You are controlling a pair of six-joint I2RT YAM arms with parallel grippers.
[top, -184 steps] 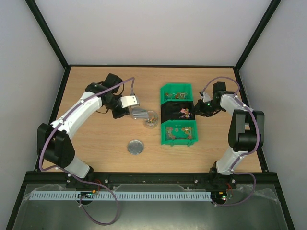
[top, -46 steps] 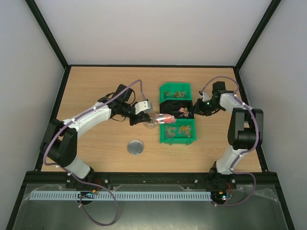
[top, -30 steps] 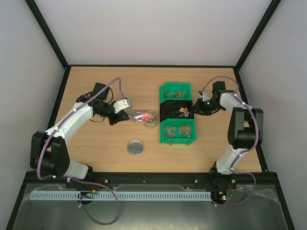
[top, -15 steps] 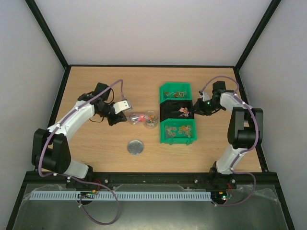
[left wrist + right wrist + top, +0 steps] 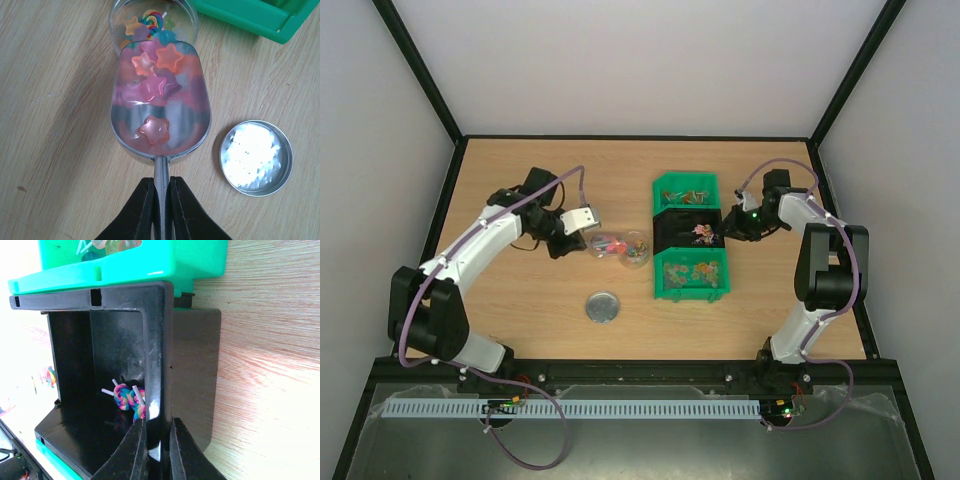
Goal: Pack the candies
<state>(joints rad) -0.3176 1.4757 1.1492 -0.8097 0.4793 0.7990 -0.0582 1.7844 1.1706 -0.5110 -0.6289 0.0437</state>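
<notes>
Left claw (image 5: 161, 184) clamped on scoop (image 5: 127, 127) handle; scoop lip over jar (image 5: 116, 16), candies (image 5: 154, 129) aboard. Best: tilt slowly, lip inside jar rim. Right claw (image 5: 157, 437) pinches black bin (image 5: 196, 370) wall.

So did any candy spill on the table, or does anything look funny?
Nothing stands out. The star candies sit inside the metal scoop, which the left claw holds with its tip at the little clear jar. No sweets lie loose on the table, and the round lid rests flat beside the scoop.
</notes>
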